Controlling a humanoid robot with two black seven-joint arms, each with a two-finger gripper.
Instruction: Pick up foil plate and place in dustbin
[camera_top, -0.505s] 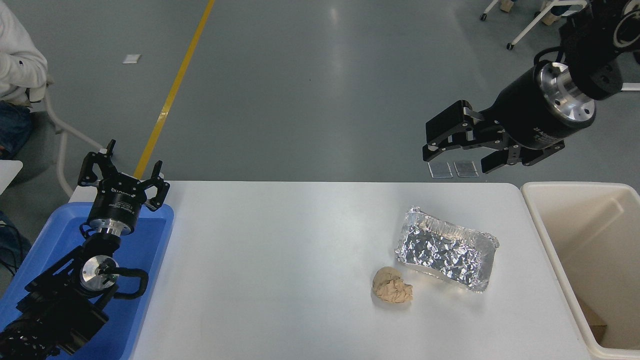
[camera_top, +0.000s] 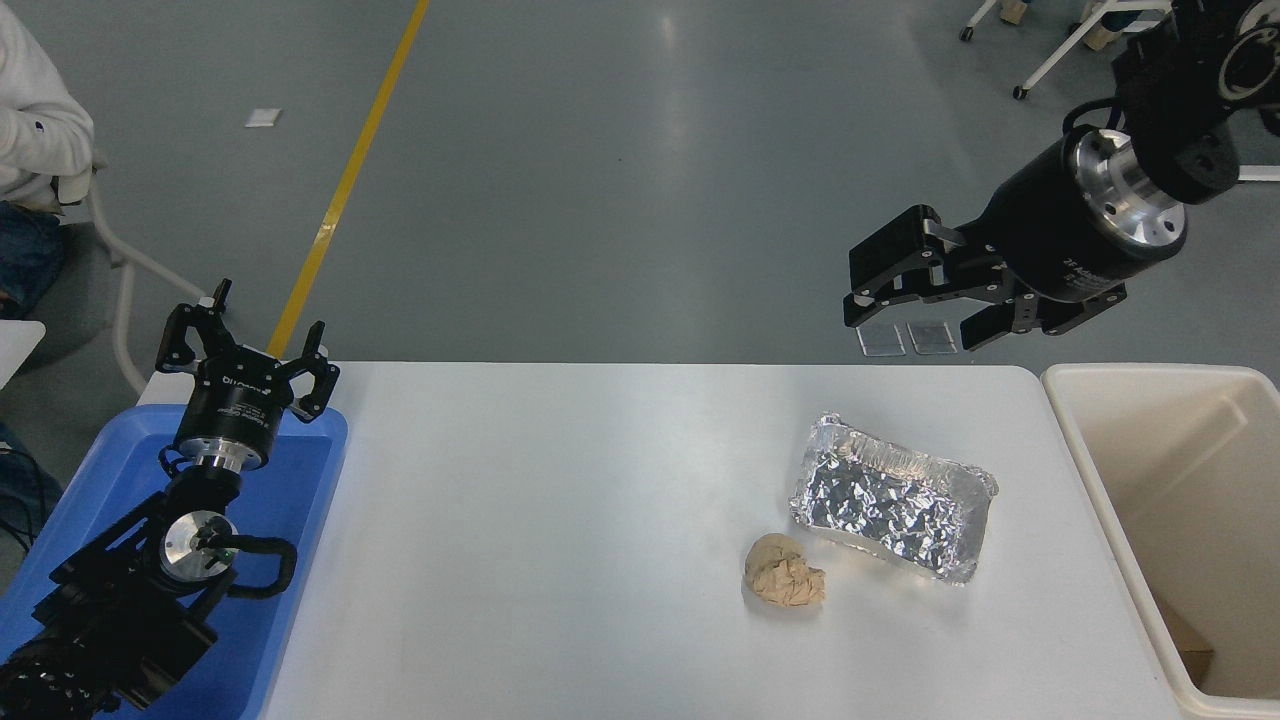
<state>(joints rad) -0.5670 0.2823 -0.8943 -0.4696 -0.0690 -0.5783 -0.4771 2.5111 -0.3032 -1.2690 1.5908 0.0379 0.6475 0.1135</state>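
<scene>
The foil plate (camera_top: 893, 495), a shallow crinkled silver tray, lies on the white table (camera_top: 560, 520) right of centre. The dustbin (camera_top: 1180, 520), a deep cream bin, stands against the table's right end. My right gripper (camera_top: 905, 315) is open and empty. It hangs high in the air beyond the table's far edge, above and behind the foil plate, fingers pointing left. My left gripper (camera_top: 245, 345) is open and parked at the lower left over a blue tray.
A crumpled tan paper ball (camera_top: 783, 583) lies just front-left of the foil plate. A shallow blue tray (camera_top: 300, 480) sits at the table's left end. A person in a white sleeve (camera_top: 35, 120) sits at the far left.
My right arm has barely moved. The foil plate and the left arm have not moved.
</scene>
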